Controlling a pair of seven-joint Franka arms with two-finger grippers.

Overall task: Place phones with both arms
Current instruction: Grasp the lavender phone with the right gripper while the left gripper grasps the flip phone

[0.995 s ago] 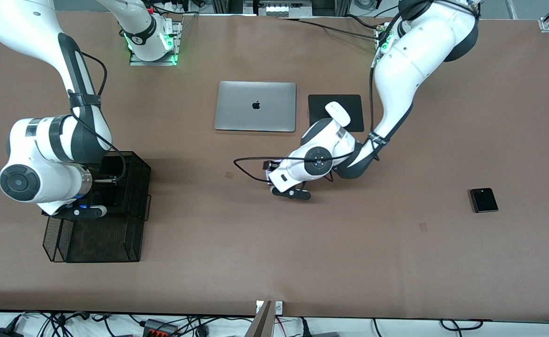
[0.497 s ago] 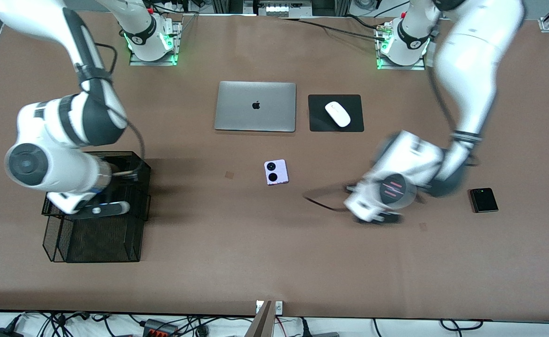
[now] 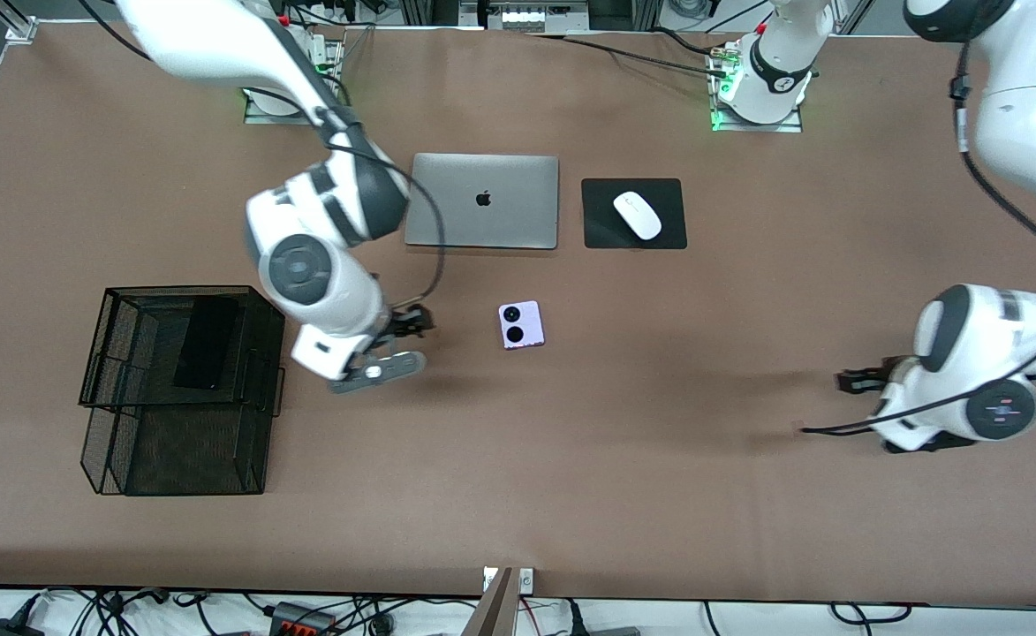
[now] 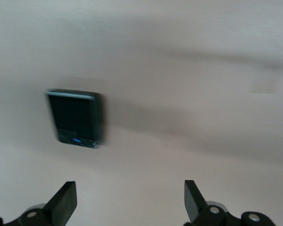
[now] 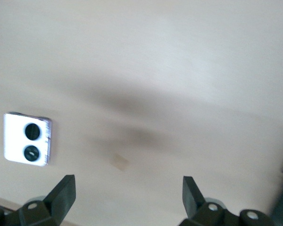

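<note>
A long slim black phone (image 3: 204, 343) lies in the upper tier of the black mesh basket (image 3: 94, 349) at the right arm's end of the table. The lilac-white phone (image 3: 521, 324) with two black lenses lies flat mid-table and shows off to one side as the lilac-white phone (image 5: 27, 144) in the right wrist view. My right gripper (image 3: 412, 323) hovers open and empty between basket and lilac phone; right gripper (image 5: 127, 181). My left gripper (image 3: 855, 382) hangs open over the left arm's end; left gripper (image 4: 129, 186). The small squarish black phone (image 4: 75, 117) lies ahead of it, hidden under the arm in the front view.
A shut silver laptop (image 3: 482, 200) lies farther from the front camera than the lilac phone. Beside it a white mouse (image 3: 638, 215) sits on a black pad (image 3: 601, 230). The basket's lower tier (image 3: 173, 455) juts toward the front camera.
The right arm left the basket, leaving the long black phone there, and swung toward the lilac phone. The left arm swept from the lilac phone to over the small black phone.
</note>
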